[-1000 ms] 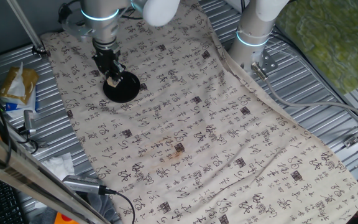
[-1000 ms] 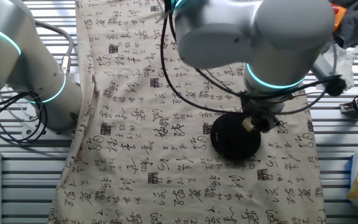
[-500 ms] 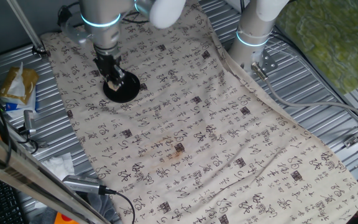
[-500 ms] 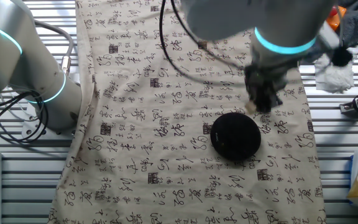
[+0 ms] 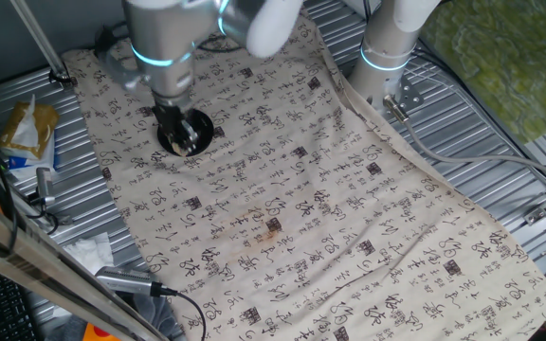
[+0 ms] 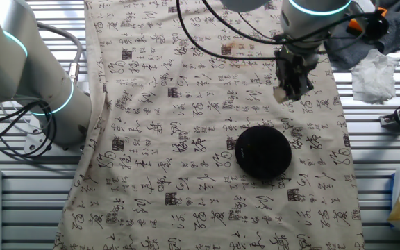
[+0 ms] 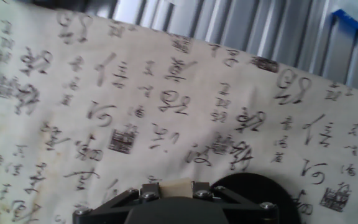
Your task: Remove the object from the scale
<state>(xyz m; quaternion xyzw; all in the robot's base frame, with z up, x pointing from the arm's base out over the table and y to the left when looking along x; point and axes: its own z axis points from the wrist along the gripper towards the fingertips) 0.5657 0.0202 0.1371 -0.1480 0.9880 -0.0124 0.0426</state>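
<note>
Since a second ago the hand (image 6: 284, 91) has carried the raised object (image 6: 280, 93) away from above the scale (image 6: 262, 152).

One fixed view: hand (image 5: 184, 144) overlaps scale (image 5: 185, 133); block unclear.

Other fixed view: small tan cube, clamped between fingers, airborne beside the disc; cloth-covered surface (image 6: 186, 180) open around.

Hand view: block (image 7: 176, 188) top edge visible; long axis indeterminable.

The object (image 6: 280, 93), a small tan wooden block, hangs pinched between the fingers of the gripper (image 6: 287, 92), lifted clear above the counter. The scale (image 6: 262, 152), a flat round matte-black disc, lies bare on the printed cloth, apart from the block. In the hand view the block's pale end (image 7: 174, 188) looks roughly square, though blurred.
</note>
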